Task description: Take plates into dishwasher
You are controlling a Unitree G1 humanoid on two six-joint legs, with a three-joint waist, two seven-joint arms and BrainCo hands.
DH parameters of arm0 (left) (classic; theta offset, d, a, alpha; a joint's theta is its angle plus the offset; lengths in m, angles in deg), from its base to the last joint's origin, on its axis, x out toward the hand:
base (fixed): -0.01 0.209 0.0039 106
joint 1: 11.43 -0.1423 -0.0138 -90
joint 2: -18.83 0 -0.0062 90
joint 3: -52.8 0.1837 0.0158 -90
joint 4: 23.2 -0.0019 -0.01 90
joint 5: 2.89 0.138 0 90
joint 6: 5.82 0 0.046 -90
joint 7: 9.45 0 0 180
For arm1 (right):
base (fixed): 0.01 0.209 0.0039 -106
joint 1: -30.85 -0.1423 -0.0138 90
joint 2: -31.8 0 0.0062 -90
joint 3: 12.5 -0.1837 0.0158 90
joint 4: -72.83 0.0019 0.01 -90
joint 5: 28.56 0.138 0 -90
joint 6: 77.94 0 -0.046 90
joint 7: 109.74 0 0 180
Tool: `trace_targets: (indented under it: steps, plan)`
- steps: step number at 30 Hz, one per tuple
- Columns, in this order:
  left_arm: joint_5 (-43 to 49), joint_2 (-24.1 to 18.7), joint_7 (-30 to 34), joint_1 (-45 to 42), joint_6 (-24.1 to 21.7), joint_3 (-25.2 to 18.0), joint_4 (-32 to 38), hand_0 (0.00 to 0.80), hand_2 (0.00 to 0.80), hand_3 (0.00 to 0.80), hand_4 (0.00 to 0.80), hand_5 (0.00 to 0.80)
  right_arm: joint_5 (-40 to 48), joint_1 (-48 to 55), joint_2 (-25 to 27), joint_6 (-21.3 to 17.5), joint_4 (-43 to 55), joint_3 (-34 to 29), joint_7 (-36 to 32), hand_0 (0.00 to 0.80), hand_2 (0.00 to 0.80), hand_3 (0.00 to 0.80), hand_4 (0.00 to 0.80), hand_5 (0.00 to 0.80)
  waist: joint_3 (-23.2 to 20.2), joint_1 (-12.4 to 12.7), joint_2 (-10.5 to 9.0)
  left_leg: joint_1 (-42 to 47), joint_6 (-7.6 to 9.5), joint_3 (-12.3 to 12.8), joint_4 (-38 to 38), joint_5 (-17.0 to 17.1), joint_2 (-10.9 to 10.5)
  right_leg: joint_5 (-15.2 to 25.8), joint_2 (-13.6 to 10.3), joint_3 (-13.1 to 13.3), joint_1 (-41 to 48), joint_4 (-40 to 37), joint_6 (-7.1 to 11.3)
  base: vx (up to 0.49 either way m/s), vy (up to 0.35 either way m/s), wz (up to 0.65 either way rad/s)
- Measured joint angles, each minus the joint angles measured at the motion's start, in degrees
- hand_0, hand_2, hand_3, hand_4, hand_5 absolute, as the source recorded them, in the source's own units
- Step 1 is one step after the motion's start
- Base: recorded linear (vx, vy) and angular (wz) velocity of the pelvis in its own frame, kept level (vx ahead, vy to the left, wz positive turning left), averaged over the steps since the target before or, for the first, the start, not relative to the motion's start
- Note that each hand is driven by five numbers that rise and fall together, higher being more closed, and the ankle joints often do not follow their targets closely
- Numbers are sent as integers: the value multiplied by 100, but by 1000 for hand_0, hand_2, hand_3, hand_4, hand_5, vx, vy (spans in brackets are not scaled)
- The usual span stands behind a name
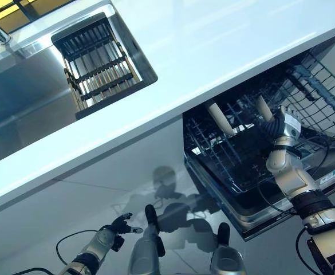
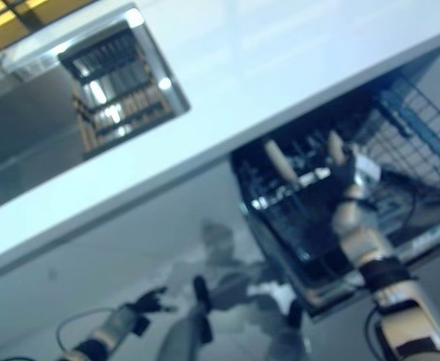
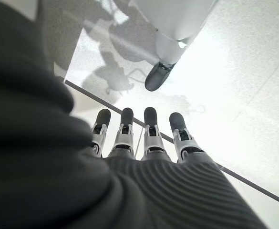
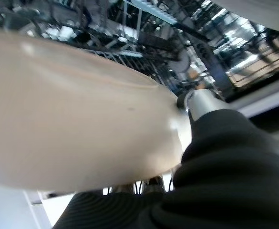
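right hand is reaching into the pulled-out dishwasher rack and it's clamped on a cream plate — in the right wrist view the plate fills nearly everything right up against the palm. the plate stands on edge, poking up past the hand toward the worktop lip, and a second plate is already upright in the rack just beside the hand. so the held one looks lined up with the slots, and i'd guess it only needs settling between the tines directly below. left hand hangs low with fingers straight and empty — well away from the rack.
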Motion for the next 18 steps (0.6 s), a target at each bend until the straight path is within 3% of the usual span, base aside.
trace_targets:
  steps: [18]
  plan:
    - [-221, 0, 38, -34, -178, 120, 67, 0, 0, 0, 0, 0, 106, -467, 355, -11, -1022, 5, -42, 800, 800, 800, 800, 800, 142, 28, 278, -77, 44, -197, 1, 35, -92, -77, -108, -92, -119, 244, 54, -3, 5, 2]
